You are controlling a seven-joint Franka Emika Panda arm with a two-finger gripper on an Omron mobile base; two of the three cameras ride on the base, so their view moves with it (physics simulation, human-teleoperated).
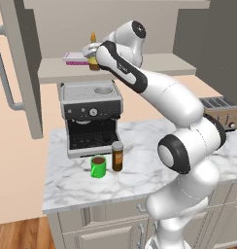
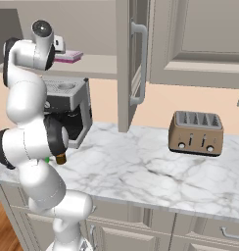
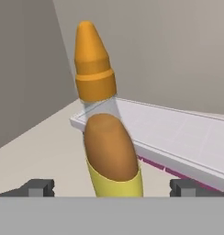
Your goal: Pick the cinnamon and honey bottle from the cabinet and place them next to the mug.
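The cabinet [image 1: 115, 68] hangs above the coffee machine [image 1: 90, 116], its door [image 1: 18, 68] swung wide. On its shelf, right of a flat pink-edged box [image 3: 178, 137], the honey bottle [image 3: 107, 133] stands upright between the gripper's [image 3: 111, 187] spread fingers, jaws apart, not clamped. Below the cabinet, before the machine, the cinnamon [image 1: 117, 156] stands just beside the mug [image 1: 98, 167].

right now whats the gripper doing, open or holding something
Gripper: open, one fingertip on each side of the honey bottle on the cabinet shelf, not closed on it.
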